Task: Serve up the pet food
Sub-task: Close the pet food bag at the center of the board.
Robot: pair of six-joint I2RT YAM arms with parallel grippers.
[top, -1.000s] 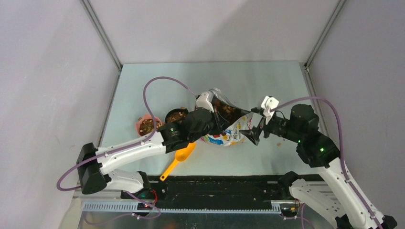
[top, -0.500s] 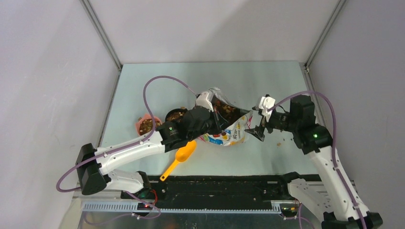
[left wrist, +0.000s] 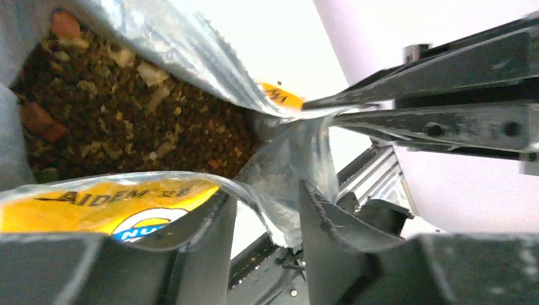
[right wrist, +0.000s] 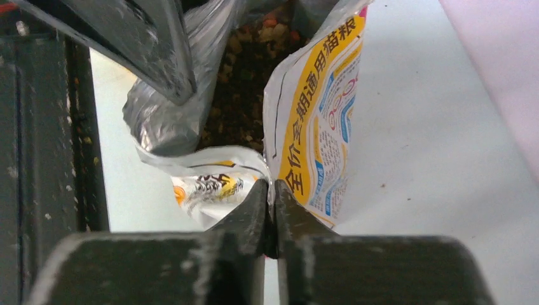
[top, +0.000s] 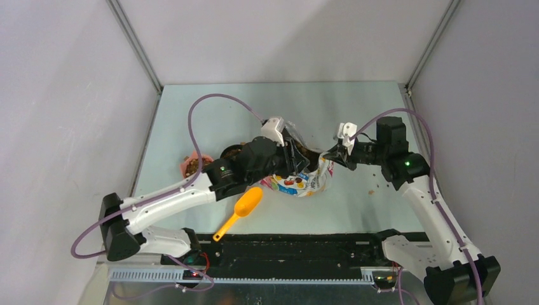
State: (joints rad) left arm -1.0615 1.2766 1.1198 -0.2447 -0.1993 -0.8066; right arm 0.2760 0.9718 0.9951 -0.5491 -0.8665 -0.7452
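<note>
Your right gripper point(right wrist: 271, 190) is clamped tight on the rim of the white-and-yellow printed foil bag point(right wrist: 318, 121), its jaws meeting through the foil. Your left gripper point(left wrist: 266, 189) is partly open, and the silver rim on the bag's other side sags between its fingers (whether they touch it is hard to judge). The brown dry kibble pet food point(left wrist: 127, 121) lies inside the bag's open mouth, just beyond both grippers. From above, the left fingers are visible ahead of the wrist.

The right gripper point(right wrist: 272, 190) pinches the cat-food bag point(right wrist: 318, 121) by its rim with 2 closed fingers; brown kibble point(right wrist: 245, 82) fills its gaping mouth.
</note>
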